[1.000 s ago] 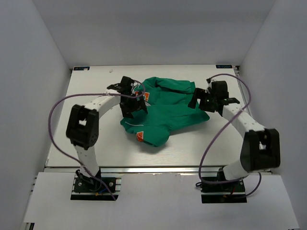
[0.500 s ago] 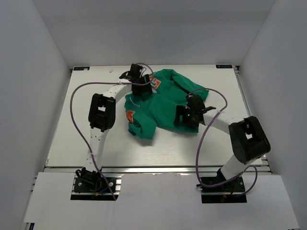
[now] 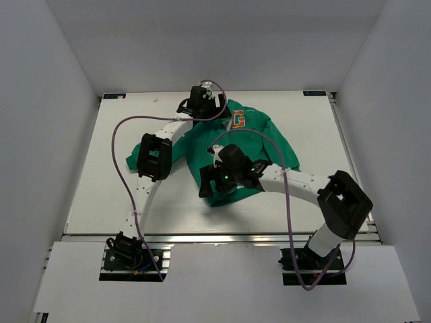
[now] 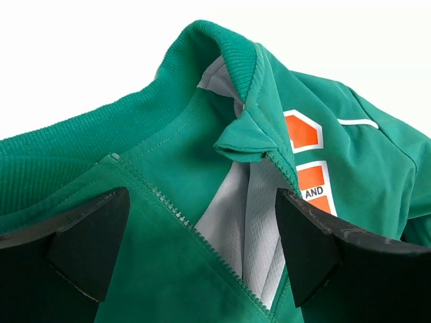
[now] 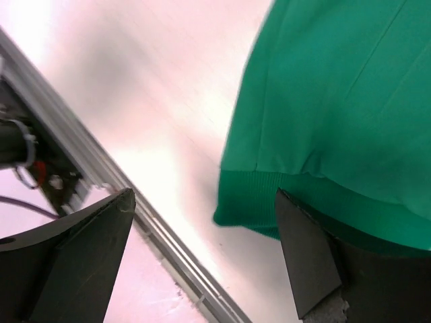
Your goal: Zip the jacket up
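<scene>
The green jacket [image 3: 262, 145] lies spread on the table, orange "G" [image 3: 238, 121] facing up. My left gripper [image 3: 205, 111] is at its far end, over the collar. In the left wrist view the jacket [image 4: 168, 155] shows its collar, an open zip with bare teeth [image 4: 176, 212] and pale grey lining [image 4: 249, 222]. The left gripper [image 4: 202, 249] is open, one finger on each side of the zip. My right gripper [image 3: 210, 185] is open over the near ribbed hem [image 5: 269, 195]. In the right wrist view the right gripper [image 5: 205, 262] holds nothing.
The white table [image 3: 114, 182] is walled by white panels on three sides. A metal rail [image 5: 101, 182] at the table's near edge runs close to the right gripper. Purple cables [image 3: 118, 145] loop over both arms.
The jacket went from a crumpled heap to lying spread with the "G" up. My left gripper moved far and right to the collar. My right gripper swung left and nearer, to the hem.
</scene>
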`<state>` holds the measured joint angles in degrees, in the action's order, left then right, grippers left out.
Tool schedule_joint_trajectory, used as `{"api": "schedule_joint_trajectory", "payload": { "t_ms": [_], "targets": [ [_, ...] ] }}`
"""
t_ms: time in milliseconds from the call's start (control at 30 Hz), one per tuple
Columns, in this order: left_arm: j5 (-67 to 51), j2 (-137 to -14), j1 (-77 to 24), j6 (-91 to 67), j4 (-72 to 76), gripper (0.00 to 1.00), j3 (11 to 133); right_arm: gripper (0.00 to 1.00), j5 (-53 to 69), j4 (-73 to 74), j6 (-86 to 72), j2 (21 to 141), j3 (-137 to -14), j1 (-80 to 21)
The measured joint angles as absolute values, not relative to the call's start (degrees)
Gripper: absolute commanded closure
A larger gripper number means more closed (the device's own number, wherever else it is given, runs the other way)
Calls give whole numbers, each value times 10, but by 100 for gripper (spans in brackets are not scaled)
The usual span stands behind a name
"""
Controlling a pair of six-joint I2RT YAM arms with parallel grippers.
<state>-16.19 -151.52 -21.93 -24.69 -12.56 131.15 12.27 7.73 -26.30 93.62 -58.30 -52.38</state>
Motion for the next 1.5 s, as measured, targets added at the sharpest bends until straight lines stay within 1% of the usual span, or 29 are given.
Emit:
{"api": "schedule_joint_trajectory", "payload": {
  "t_ms": [200, 300, 367, 533, 633, 733, 833, 867, 933, 967, 1000, 1033, 1067, 1100, 1133, 1200, 1367, 1500],
  "targets": [
    [-140, -1475, -219, -238, -146, 2, 1271, 11, 97, 112, -258, 831, -575, -471],
    [-108, -1421, -219, -236, -190, 2, 1242, 11, 60, 145, -261, 780, -550, -408],
    [-89, -1359, -219, -234, -206, 2, 1195, 11, 38, 164, -261, 766, -536, -371],
    [-81, -1138, -217, -261, -195, 2, 973, 12, 10, 190, -256, 777, -519, -318],
    [-98, -1029, -219, -284, -154, 2, 825, 15, -16, 205, -247, 820, -533, -312],
    [-122, -987, -230, -303, -134, 2, 701, 17, -50, 214, -241, 880, -558, -312],
    [-145, -1009, -247, -316, -133, 2, 618, 19, -76, 218, -238, 921, -574, -312],
    [-151, -1019, -250, -318, -134, 2, 599, 23, -81, 220, -238, 931, -576, -312],
    [-170, -1017, -253, -322, -117, 2, 594, 26, -90, 222, -237, 947, -578, -312],
    [-172, -1019, -253, -323, -110, 2, 595, 30, -93, 224, -238, 953, -578, -312],
    [-173, -1026, -253, -324, -105, 2, 595, 37, -97, 224, -238, 958, -578, -312],
    [-178, -1035, -252, -326, -101, 2, 599, 47, -101, 224, -237, 962, -578, -312],
    [-182, -1042, -248, -328, -102, 2, 607, 70, -108, 225, -237, 966, -578, -312],
    [-189, -1049, -244, -330, -103, 2, 614, 78, -114, 225, -237, 969, -577, -312],
    [-196, -1056, -239, -331, -102, 2, 621, 87, -121, 225, -243, 971, -575, -312],
    [-222, -1067, -225, -336, -98, 2, 627, 100, -130, 220, -253, 968, -567, -307],
    [-264, -1070, -161, -352, -86, 2, 618, 100, -140, 201, -277, 920, -509, -270],
    [-233, -1072, -122, -359, -112, 2, 635, 100, -138, 208, -293, 868, -467, -234]
  ]
}}
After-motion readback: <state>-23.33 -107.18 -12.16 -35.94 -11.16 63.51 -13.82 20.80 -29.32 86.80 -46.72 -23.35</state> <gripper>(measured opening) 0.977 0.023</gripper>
